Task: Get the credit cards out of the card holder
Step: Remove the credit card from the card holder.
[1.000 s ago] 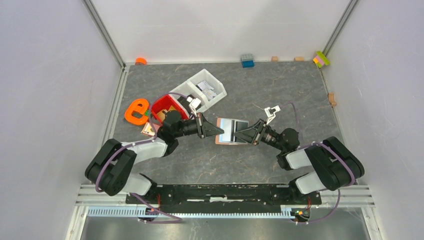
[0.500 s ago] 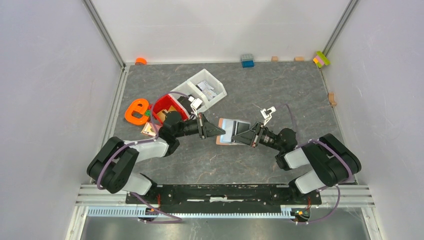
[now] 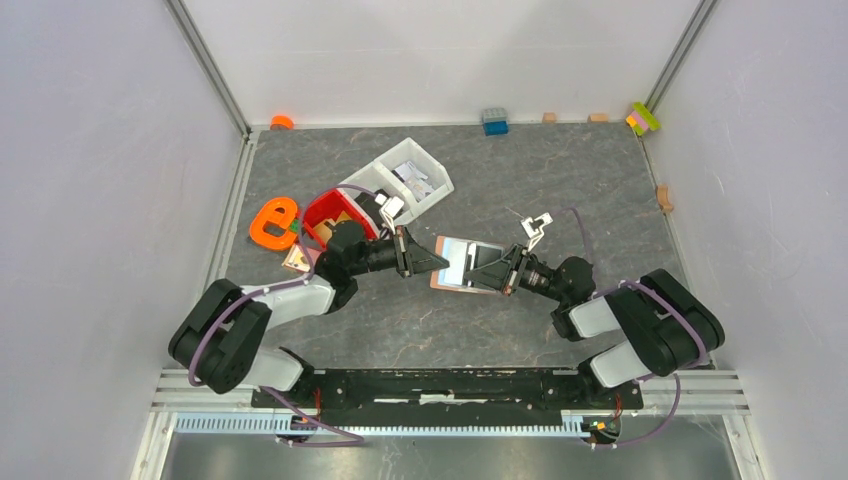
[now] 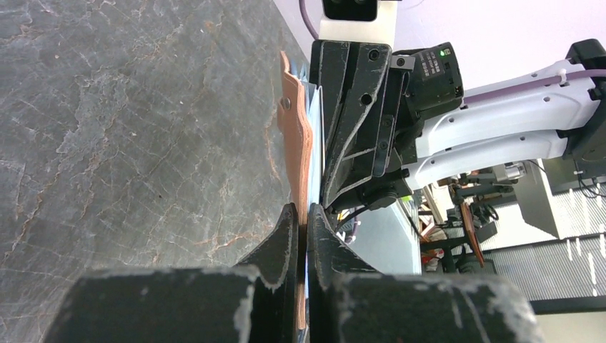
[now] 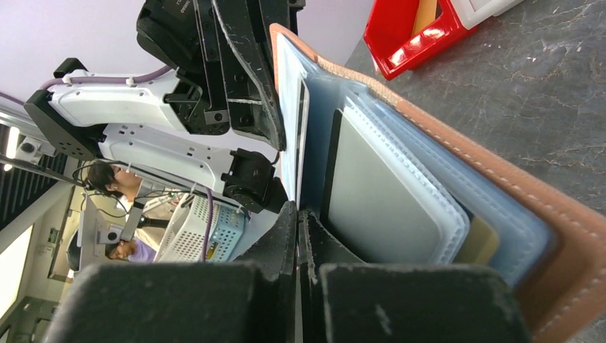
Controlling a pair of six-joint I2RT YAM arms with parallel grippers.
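A grey marbled surface (image 3: 560, 180) carries a red bin (image 3: 330, 215); right of it the card holder (image 3: 458, 256) is open. The left gripper (image 3: 438, 263), bin side, is clenched on its leather edge. The right gripper (image 3: 480, 274), far side, is pinched shut at the sleeves holding a pale card (image 5: 386, 193) and a yellow card (image 5: 477, 241).

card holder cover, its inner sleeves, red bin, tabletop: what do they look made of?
Card holder cover: tan leather or leatherette, matte, pale stitching along the edge.
Inner sleeves: translucent bluish soft plastic, ribbed welded border.
Red bin: glossy moulded plastic, bright highlights.
Tabletop: dark grey, marble-like veining; stone or printed laminate, cannot tell.
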